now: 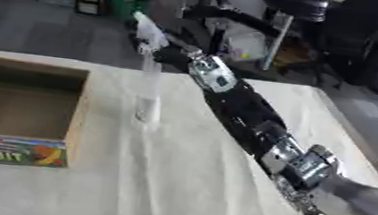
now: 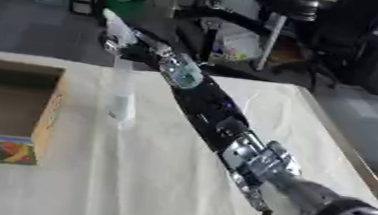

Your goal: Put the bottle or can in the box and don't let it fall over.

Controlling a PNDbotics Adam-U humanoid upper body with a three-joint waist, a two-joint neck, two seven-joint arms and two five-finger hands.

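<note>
Clear plastic makes the bottle (image 1: 148, 92) hard to read against the pale tablecloth (image 1: 176, 178), but it shows as a tall, slim, upright shape standing on the table a little to the right of the cardboard box (image 1: 75, 117), apart from it and not yet inside. The robot's right arm (image 1: 253, 119) stretches in from the lower right corner, reaching diagonally across the cloth so that the right hand (image 1: 170, 54) arrives at the bottle's upper part from the side and slightly behind. The hand sits level with the neck and the white top (image 1: 148, 30); its dark fingers appear to be spread at the neck, though the blur there leaves the exact hold uncertain. Taking a narrow bottle high up looks deliberate: it leaves the base free to hang straight and clears the box wall on the way over. The box lies open-topped at the left edge of the table, its inside bare brown card, a colourful fruit label (image 1: 12, 151) on the near face, and its right-hand wall stands between the bottle and the floor of the box. My reading is that the grasp is just being settled and the lift has not begun, since the base seems to rest on the cloth. The left hand shows in neither view.
</note>
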